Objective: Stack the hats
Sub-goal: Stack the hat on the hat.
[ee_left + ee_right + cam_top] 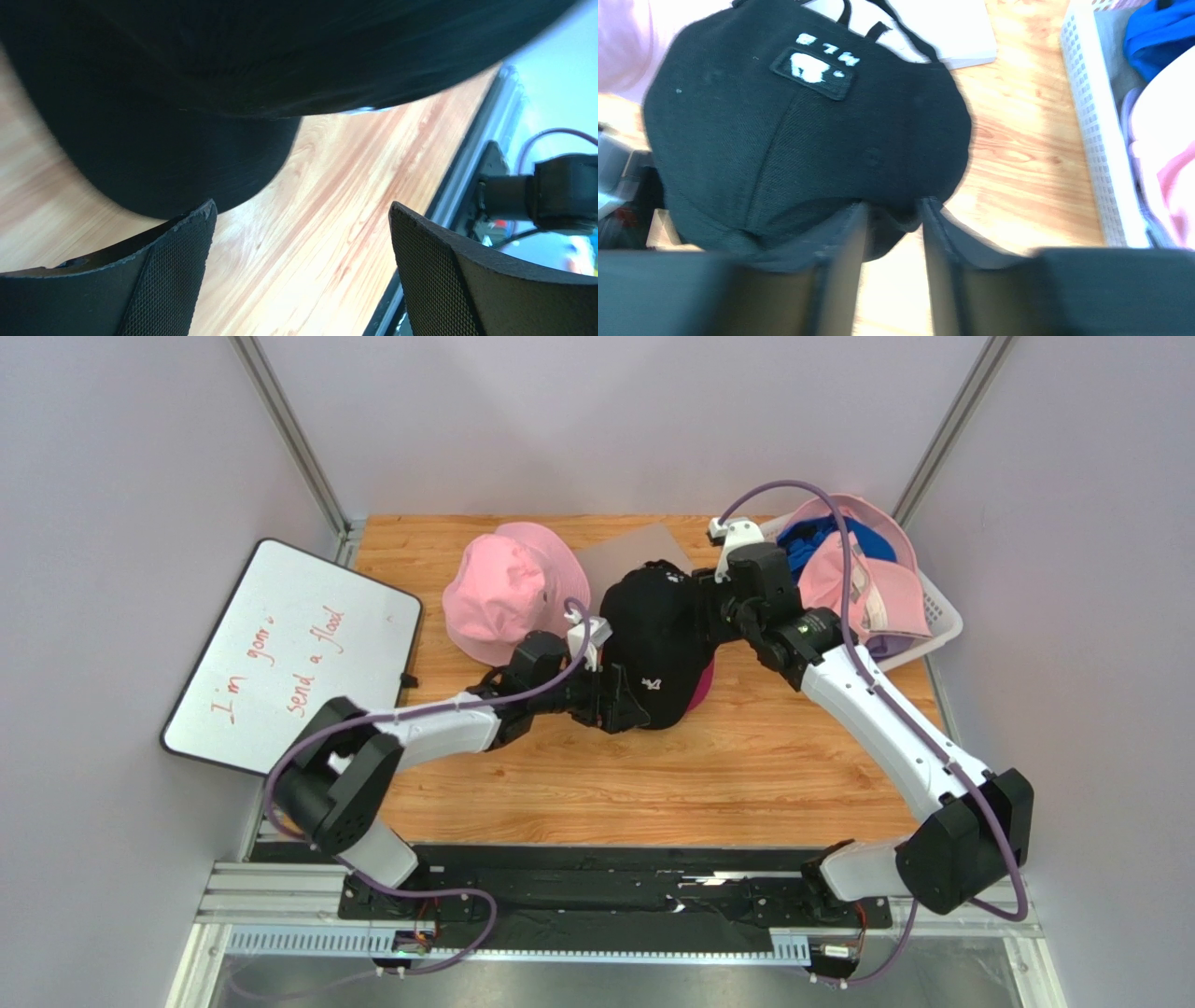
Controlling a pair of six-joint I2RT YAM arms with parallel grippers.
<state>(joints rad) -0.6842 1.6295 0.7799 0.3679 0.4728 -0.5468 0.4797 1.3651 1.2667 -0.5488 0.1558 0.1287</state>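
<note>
A black baseball cap (652, 637) with a white patch sits mid-table over a magenta cap (699, 695), of which only an edge shows. My right gripper (711, 616) is opening at the black cap's rim (808, 126); the fabric sits between its fingertips (891, 220). My left gripper (617, 703) is open and empty at the cap's near side. In the left wrist view its fingers (175, 266) stand wide apart over bare wood, with the black cap (210, 84) above and in front. A pink bucket hat (498, 591) lies to the left.
A white mesh basket (937, 623) at the right edge holds pink (877, 588) and blue (828, 546) hats. A whiteboard (295, 651) leans off the table's left side. A flat grey piece (631, 549) lies behind the black cap.
</note>
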